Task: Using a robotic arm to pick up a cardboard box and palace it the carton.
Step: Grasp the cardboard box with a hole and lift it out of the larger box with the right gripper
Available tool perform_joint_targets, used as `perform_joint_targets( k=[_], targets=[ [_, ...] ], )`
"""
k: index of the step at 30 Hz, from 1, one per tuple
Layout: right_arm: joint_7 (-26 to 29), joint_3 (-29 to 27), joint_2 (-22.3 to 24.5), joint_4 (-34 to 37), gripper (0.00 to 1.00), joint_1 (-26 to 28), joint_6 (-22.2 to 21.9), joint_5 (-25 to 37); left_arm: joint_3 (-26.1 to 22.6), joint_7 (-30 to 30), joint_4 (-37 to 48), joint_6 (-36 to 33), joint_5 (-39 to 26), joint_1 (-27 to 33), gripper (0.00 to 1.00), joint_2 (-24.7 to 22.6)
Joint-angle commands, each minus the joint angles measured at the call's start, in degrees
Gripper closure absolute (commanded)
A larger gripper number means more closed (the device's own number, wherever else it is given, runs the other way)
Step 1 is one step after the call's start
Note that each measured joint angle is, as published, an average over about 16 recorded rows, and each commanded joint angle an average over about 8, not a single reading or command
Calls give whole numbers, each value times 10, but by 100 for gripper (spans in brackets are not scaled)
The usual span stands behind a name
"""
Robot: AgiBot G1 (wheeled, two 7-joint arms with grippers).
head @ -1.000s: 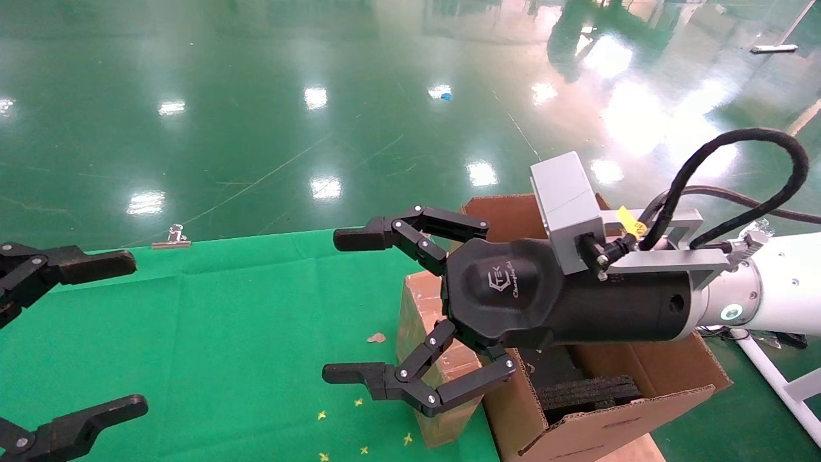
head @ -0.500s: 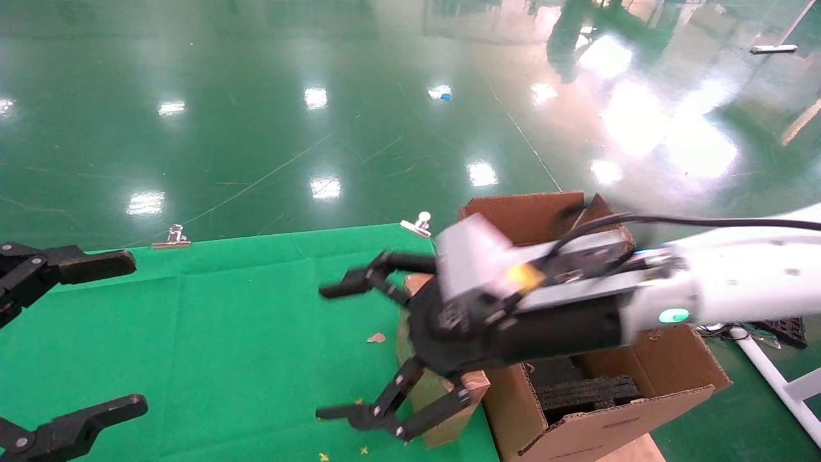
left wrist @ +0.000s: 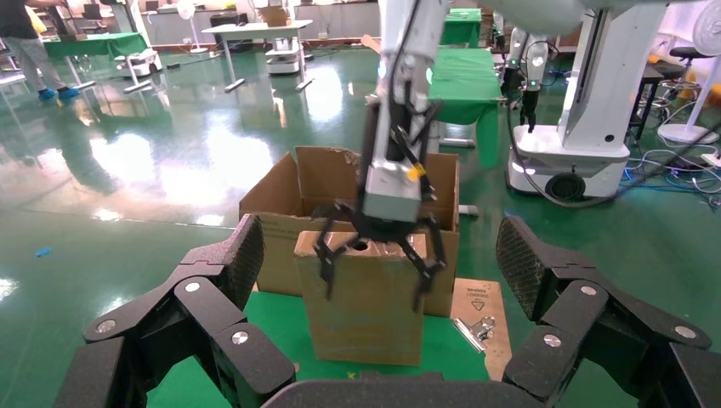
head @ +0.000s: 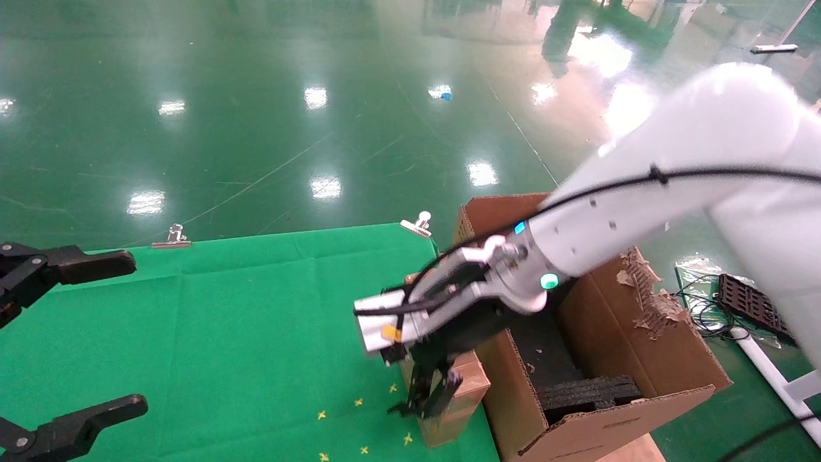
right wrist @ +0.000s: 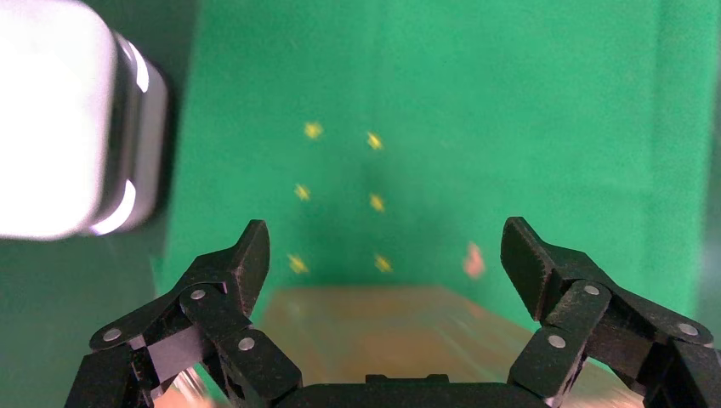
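The cardboard box [head: 457, 420] stands upright on the green cloth, against the carton's [head: 616, 410] near wall. The white robotic arm [head: 641, 192] reaches down from the right, its teal ring [head: 548, 280] glowing. My right gripper [head: 430, 394] points downward, open, with its fingers beside the box's broad side and not closed on it. In the left wrist view the right gripper [left wrist: 378, 246] is in front of the box's broad face, with the carton [left wrist: 289, 195] behind. The right wrist view shows the box's side at the bottom edge, with cloth between the open fingertips [right wrist: 246, 263]. My left gripper [head: 131, 333] is open and empty at the far left.
Green cloth [head: 224, 321] covers the table, held by binder clips [head: 171, 236] [head: 417, 224]. Small yellow marks [head: 359, 402] lie before the box. The carton holds black foam [head: 590, 391] and has one torn flap [head: 644, 289]. Cables [head: 747, 298] lie on the floor to the right.
The right arm has swung from level to pointing down. Its open gripper has dropped beside the cardboard box. The left gripper has not moved.
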State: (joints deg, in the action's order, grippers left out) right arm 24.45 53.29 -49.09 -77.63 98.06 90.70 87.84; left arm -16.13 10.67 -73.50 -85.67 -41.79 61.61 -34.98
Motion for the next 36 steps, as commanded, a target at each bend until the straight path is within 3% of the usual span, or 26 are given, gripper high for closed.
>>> perform_joint_targets(
  k=[1, 9, 17, 32, 36],
  targets=[
    [12, 32, -7, 0, 0, 37, 2, 15, 0, 0, 0, 0, 0, 0, 0, 0],
    [44, 187, -7, -1, 0, 187, 3, -2, 0, 0, 0, 0, 0, 0, 0, 0],
    [76, 311, -27, -2, 0, 246, -8, -28, -1, 0, 0, 0, 1, 0, 0, 0],
    [121, 386, -49, -2, 0, 268, -31, -46, -1, -1, 0, 1, 1, 0, 0, 1],
    [164, 394, -44, 2, 0, 283, -26, -53, -2, -1, 0, 1, 1, 0, 0, 1]
  ],
)
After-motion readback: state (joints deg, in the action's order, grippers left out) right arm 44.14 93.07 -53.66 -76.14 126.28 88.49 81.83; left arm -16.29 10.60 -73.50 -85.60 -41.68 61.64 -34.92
